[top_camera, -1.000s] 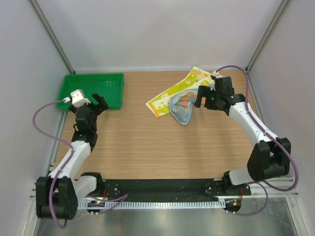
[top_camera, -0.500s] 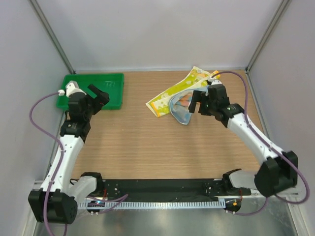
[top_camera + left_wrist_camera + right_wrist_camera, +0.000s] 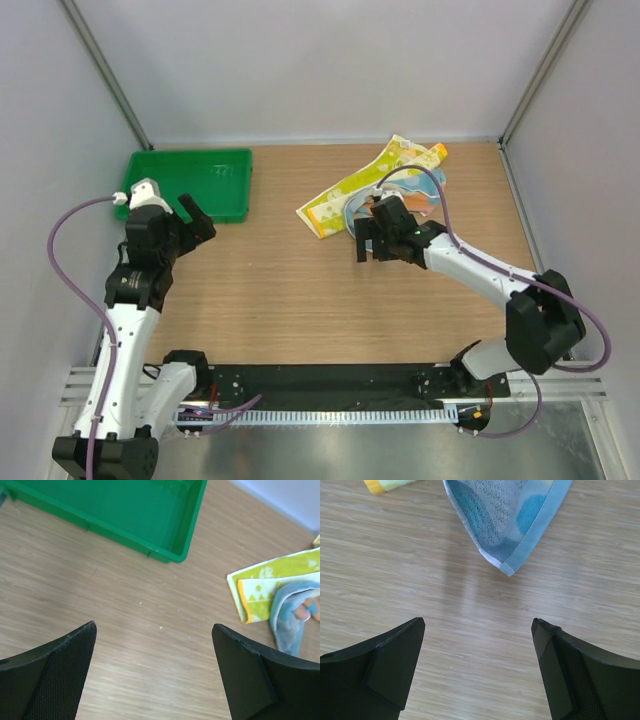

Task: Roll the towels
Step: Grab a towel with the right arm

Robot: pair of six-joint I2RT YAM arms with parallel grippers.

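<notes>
Towels [image 3: 345,200] overlap just right of centre at the back of your surface [image 3: 280,300], blue towel [image 3: 505,510] atop yellow-green towel [image 3: 328,203]. Your right fingers [image 3: 390,655] hover spread just short of the blue corner. Your left fingers [image 3: 60,665] gape near the green tray [image 3: 125,510].

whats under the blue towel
Part of the blue towel lies over the yellow-green towel; its pointed corner rests directly on the wooden table. Anything else beneath the overlap is covered and cannot be seen.
</notes>
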